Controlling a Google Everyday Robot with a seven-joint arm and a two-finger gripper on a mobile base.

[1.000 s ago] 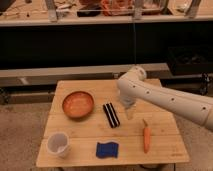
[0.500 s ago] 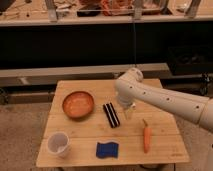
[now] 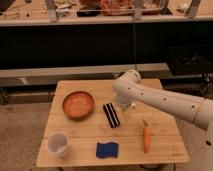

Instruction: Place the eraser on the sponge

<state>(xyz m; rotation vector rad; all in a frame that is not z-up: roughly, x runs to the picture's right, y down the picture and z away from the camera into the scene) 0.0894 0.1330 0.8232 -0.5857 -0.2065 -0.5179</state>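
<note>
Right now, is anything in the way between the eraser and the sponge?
Nothing visible. Only bare table lies between the eraser and the sponge. The carrot and cup sit off to the sides. The gripper hangs close beside the eraser.

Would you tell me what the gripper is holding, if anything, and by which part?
Nothing. The gripper hangs open beside the eraser, which lies flat on the table.

arm [image 3: 165,100]: white, smooth, thick like a tube | joint [image 3: 127,85]: big round white ball | dots [image 3: 162,98]: small dark spots along the arm | gripper [image 3: 128,107]: pale, small, tucked under the round joint at the arm's low end
</note>
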